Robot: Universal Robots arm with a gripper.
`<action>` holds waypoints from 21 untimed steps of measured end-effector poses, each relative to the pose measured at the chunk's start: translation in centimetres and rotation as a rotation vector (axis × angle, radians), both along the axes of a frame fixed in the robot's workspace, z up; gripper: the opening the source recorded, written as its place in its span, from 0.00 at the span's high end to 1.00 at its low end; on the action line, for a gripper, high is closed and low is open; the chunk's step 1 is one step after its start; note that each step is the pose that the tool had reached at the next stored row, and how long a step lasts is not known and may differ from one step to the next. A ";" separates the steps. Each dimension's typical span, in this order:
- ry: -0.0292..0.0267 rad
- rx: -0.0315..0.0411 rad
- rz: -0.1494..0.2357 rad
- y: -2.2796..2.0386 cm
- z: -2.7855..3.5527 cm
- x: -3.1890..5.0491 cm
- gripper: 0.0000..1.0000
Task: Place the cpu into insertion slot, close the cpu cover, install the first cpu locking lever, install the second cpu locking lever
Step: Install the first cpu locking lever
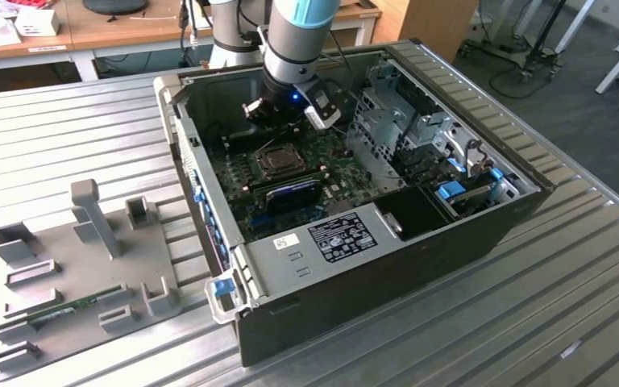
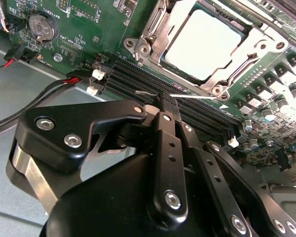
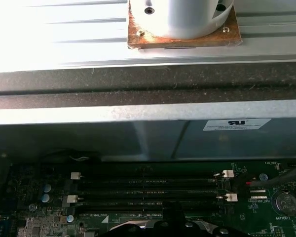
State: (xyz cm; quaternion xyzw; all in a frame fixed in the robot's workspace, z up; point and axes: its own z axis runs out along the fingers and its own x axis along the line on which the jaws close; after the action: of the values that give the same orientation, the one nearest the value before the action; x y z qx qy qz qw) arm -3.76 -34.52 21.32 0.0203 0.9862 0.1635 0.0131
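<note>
step in hand looks like a locking lever: small flat silvery-grey square cpu [image 2: 207, 44] sits in the dark square insertion slot [image 1: 278, 160], and the thin silvery hollow cpu cover [image 2: 155, 27] seems down around it. the black two-finger gripper [image 2: 164, 101] is clenched, its tips at a thin loose wire lever [image 2: 197, 96] above the long black memory slots [image 2: 133, 79]; whether it pinches the wire, cannot tell. judged: the lever needs pressing down and hooking. the arm reaches steeply down into the open dark computer case [image 1: 396, 266].

computer case [image 1: 396, 274] on slatted table [image 1: 567, 266] | grey fixture [image 1: 73, 278] beside | coin battery [image 2: 42, 25] on motherboard [image 2: 84, 19]
</note>
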 end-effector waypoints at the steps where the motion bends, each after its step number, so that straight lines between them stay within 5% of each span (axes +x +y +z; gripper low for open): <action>1: 0.0000 0.0000 0.000 0.00 0.00 0.00 0.89; 21: -0.0001 0.0000 0.000 0.00 0.72 -0.02 0.89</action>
State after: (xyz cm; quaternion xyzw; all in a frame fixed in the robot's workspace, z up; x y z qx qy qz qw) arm -3.78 -34.52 22.04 0.0203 0.9862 0.1635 0.0132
